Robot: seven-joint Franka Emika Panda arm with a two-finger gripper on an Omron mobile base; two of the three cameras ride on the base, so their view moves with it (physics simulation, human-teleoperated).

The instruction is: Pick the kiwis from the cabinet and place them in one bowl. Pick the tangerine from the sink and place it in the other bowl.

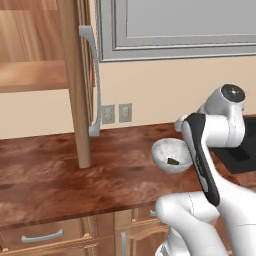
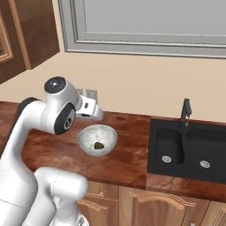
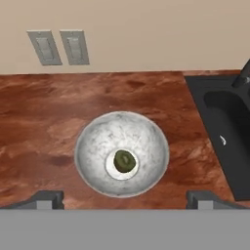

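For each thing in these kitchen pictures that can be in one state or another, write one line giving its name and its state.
gripper: open, holding nothing, above the bowl.
bowl: upright on the counter, one kiwi inside.
kiwi: resting at the bowl's centre, free of the gripper.
cabinet door: swung open.
sink: both basins show no fruit; no water seen at the faucet.

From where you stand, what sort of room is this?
A kitchen, it seems: a wooden counter with a black sink and faucet, and a wall cabinet above. A bowl holds a kiwi.
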